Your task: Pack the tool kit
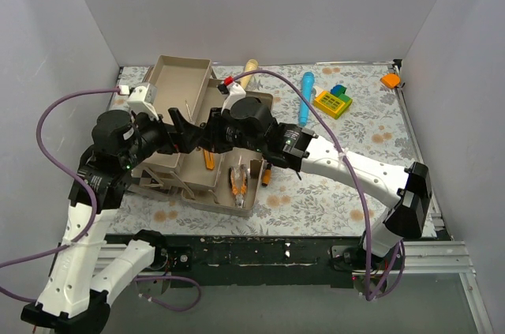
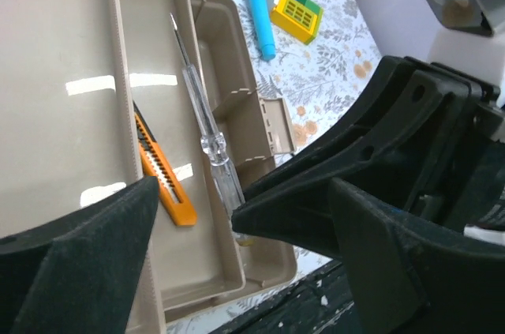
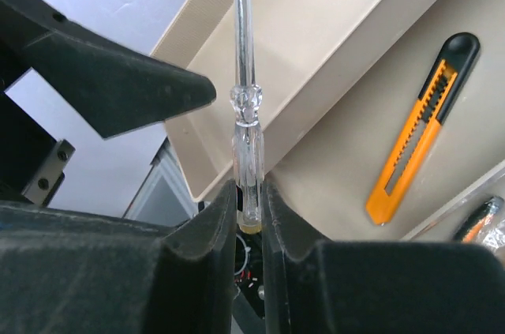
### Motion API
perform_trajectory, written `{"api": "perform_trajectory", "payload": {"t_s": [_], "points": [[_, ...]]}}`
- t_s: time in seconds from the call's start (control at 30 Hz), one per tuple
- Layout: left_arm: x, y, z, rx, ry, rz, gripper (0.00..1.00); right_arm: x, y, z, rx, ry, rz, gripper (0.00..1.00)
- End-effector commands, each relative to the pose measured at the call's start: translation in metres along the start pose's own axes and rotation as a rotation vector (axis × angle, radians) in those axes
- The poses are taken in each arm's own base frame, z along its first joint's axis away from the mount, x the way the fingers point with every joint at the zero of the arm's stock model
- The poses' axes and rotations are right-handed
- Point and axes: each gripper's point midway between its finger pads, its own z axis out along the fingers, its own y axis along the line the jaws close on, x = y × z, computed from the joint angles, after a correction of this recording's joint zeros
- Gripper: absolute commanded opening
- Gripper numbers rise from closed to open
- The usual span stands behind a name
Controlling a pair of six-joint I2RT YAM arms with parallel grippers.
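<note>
The tool kit's tan trays (image 1: 180,73) stand folded open at the left of the table. My right gripper (image 3: 249,208) is shut on the clear handle of a thin screwdriver (image 3: 245,125), whose shaft points up over a tray (image 3: 355,26). In the left wrist view this screwdriver (image 2: 207,133) is held up in front of the trays. An orange utility knife (image 2: 162,176) rests in a tray compartment. My left gripper (image 2: 245,192) hangs open just above these trays, close beside the right gripper (image 1: 211,135). Orange-and-black handled tools (image 1: 239,180) lie in the front tray.
On the flowered cloth right of the kit lie a blue cylindrical tool (image 1: 306,97) and a yellow toy block (image 1: 331,102). A small orange piece (image 1: 390,80) sits at the far right corner. A wooden handle (image 1: 249,70) lies behind the trays. White walls enclose the table.
</note>
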Motion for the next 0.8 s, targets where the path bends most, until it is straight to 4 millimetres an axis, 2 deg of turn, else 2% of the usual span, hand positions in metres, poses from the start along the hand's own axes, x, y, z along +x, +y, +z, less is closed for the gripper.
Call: {"api": "perform_trajectory", "payload": {"t_s": [0.0,0.07,0.13,0.23,0.37,0.43,0.53,0.63,0.7,0.77], "points": [[-0.003,0.004,0.008,-0.011,-0.025,-0.031,0.79,-0.024,0.042,-0.015,-0.117,-0.118,-0.022,0.01],[-0.004,0.006,0.009,-0.024,-0.038,-0.035,0.63,-0.021,0.044,-0.017,-0.123,-0.114,-0.025,0.01],[-0.006,0.009,0.008,-0.04,-0.066,-0.044,0.57,-0.018,0.045,-0.018,-0.13,-0.111,-0.028,0.01],[-0.01,0.012,0.005,-0.055,-0.109,-0.066,0.57,-0.014,0.046,-0.02,-0.138,-0.105,-0.034,0.01],[-0.013,0.012,0.008,-0.053,-0.141,-0.093,0.62,-0.007,0.049,-0.023,-0.148,-0.094,-0.043,0.01],[-0.009,0.011,0.015,-0.034,-0.111,-0.099,0.59,-0.006,0.053,-0.025,-0.156,-0.096,-0.052,0.01],[-0.002,0.006,0.024,0.005,-0.064,-0.103,0.23,-0.004,0.057,-0.027,-0.163,-0.097,-0.069,0.01],[-0.004,0.003,0.022,0.019,-0.072,-0.092,0.01,-0.002,0.046,-0.027,-0.119,-0.097,-0.074,0.01],[-0.009,0.002,0.019,0.02,-0.089,-0.066,0.0,-0.006,0.035,-0.033,-0.069,-0.122,-0.079,0.01],[-0.014,-0.001,0.017,0.031,-0.094,-0.039,0.0,-0.009,0.022,-0.041,-0.016,-0.148,-0.101,0.18]]}}
